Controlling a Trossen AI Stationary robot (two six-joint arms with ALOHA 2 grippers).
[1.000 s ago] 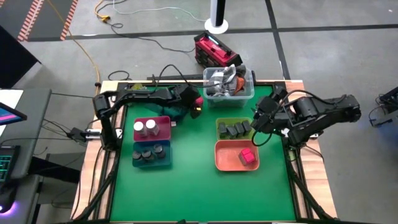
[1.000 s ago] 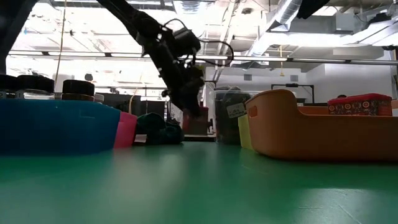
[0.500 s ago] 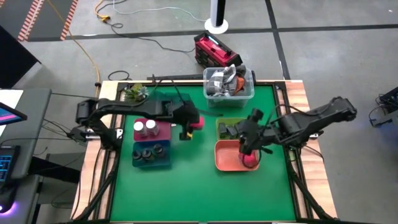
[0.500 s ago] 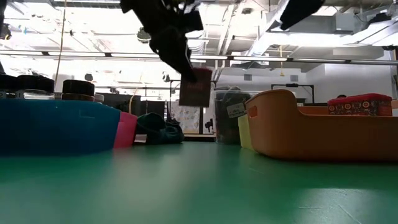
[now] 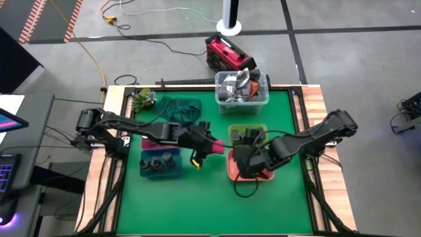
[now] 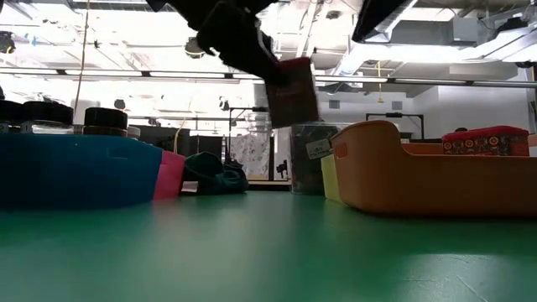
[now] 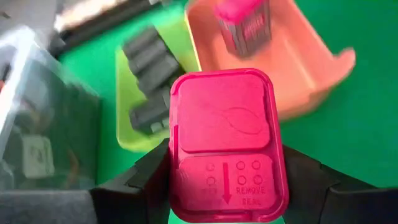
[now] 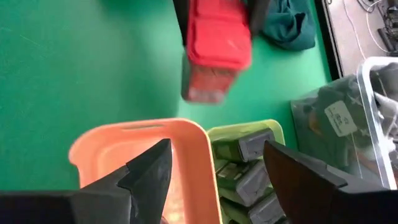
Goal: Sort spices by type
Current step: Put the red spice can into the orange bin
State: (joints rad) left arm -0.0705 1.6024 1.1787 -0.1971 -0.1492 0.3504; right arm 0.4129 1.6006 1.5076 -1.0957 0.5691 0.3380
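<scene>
Fingers of the left gripper are clamped on either side of a bright pink cube with a moulded flip lid, pinching it near its lid end so the lid faces the wrist camera and the body rides clear of the green table mat. In the low view the same cube hangs well above the mat, tilted, high enough to pass over a tray wall. From above, the left gripper sits mid-table, just left of the orange rectangular tray. That tray is probably the target, since the left wrist view shows another pink cube lying inside it, so like would go with like. Right gripper hovers over the orange tray's left wall with its fingers spread and nothing between them; it looks to be waiting or vacating. Beside the orange tray on its far side, the yellow-green tray holds dark grey rectangular blocks. On the left, the blue tray carries round dark grey jars. Beyond stands the clear plastic tub of grey clutter. Risk, as a judgement: both grippers crowd the same tray edge, so contact is possible.
</scene>
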